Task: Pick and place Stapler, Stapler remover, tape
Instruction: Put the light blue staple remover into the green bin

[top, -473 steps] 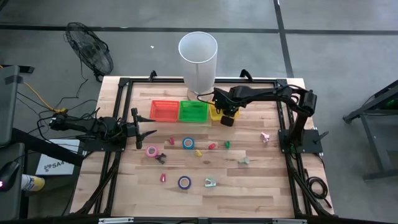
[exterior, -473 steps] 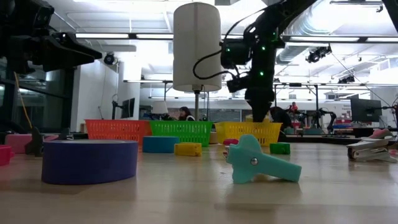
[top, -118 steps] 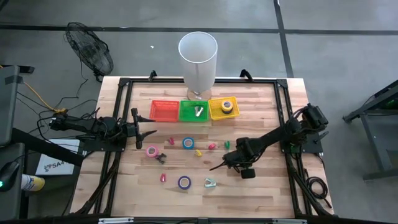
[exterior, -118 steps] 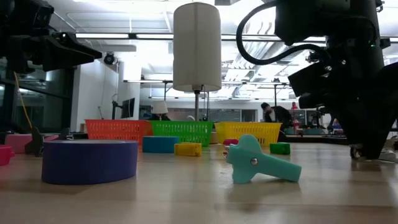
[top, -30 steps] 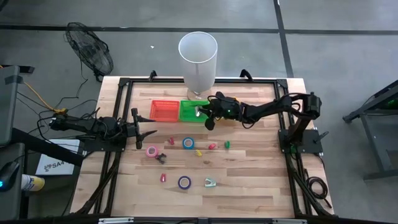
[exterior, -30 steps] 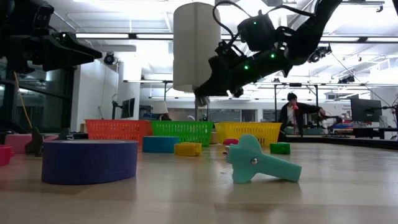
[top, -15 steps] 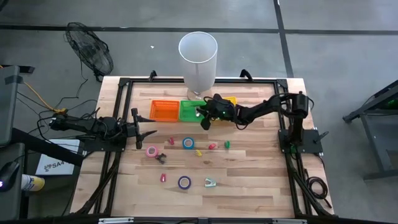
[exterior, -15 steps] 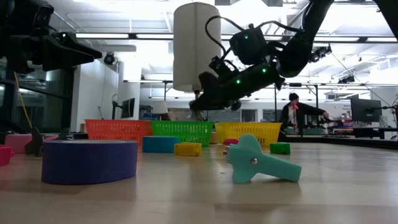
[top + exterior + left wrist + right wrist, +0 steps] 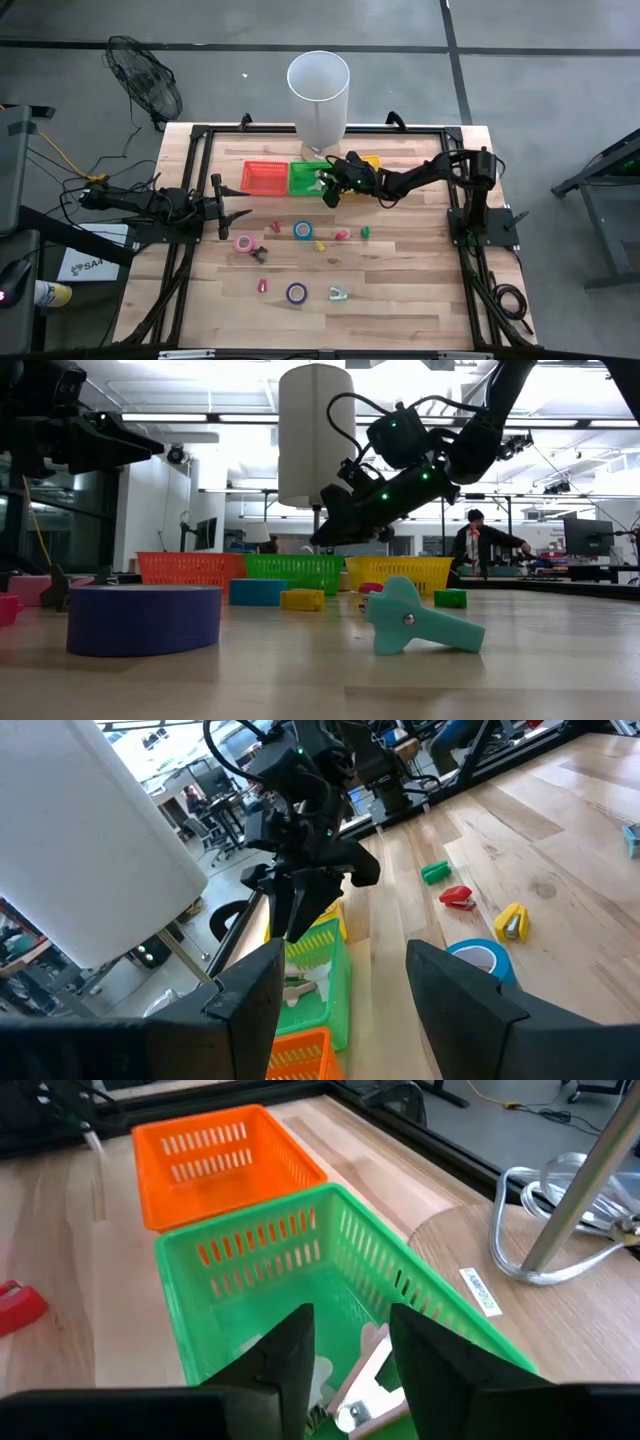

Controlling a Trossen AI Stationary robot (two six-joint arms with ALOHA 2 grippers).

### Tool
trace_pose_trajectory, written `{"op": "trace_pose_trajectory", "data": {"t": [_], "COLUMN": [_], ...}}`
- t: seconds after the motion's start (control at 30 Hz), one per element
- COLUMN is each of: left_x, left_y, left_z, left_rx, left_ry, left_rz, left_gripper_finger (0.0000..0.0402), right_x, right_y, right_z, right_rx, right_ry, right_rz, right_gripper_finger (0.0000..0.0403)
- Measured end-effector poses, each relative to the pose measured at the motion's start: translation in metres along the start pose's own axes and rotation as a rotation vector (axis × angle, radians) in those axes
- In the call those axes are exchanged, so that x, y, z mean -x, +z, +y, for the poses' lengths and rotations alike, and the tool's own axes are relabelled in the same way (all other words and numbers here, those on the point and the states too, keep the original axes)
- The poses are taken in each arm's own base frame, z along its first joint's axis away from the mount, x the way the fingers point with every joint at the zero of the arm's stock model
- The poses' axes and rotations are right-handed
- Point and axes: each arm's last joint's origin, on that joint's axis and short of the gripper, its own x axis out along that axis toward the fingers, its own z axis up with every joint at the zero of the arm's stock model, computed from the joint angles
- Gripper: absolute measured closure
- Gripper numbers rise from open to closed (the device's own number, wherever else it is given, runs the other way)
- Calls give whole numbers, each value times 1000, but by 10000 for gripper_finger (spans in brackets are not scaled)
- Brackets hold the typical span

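Right claw point(image 9: 328, 184) over green slotted plastic basket point(image 9: 311, 178), fingers now apart: pale staple remover point(image 9: 365, 1392) just dropped inside; left claw point(image 9: 243, 206) idle, apart

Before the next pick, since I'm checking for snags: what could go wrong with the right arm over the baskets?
1. The right gripper hangs low over the green basket; pulling away sideways, its fingers could catch the rim and drag the basket.
2. Pale items lie right under the fingers and might be nudged or lifted out.
3. The orange basket touches the green one, so a shove would likely shift both.
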Motion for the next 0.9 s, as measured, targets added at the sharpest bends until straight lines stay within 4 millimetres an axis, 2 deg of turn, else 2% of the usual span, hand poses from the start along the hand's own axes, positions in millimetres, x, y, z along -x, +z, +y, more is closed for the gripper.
{"op": "trace_pose_trajectory", "data": {"t": [0.23, 0.47, 0.63, 0.9], "left_x": [0, 0, 0, 0], "left_y": [0, 0, 0, 0], "left_z": [0, 0, 0, 0], "left_rx": [0, 0, 0, 0], "left_ry": [0, 0, 0, 0], "left_rz": [0, 0, 0, 0], "left_gripper_finger": [195, 195, 195, 195], "right_x": [4, 17, 30, 50], "right_y": [5, 20, 32, 34], "right_z": [1, 1, 1, 13], "right_rx": [0, 3, 6, 35], "right_ry": [11, 13, 67, 140], "right_rz": [-4, 6, 35, 154], "right_gripper_finger": [241, 214, 206, 206]}}
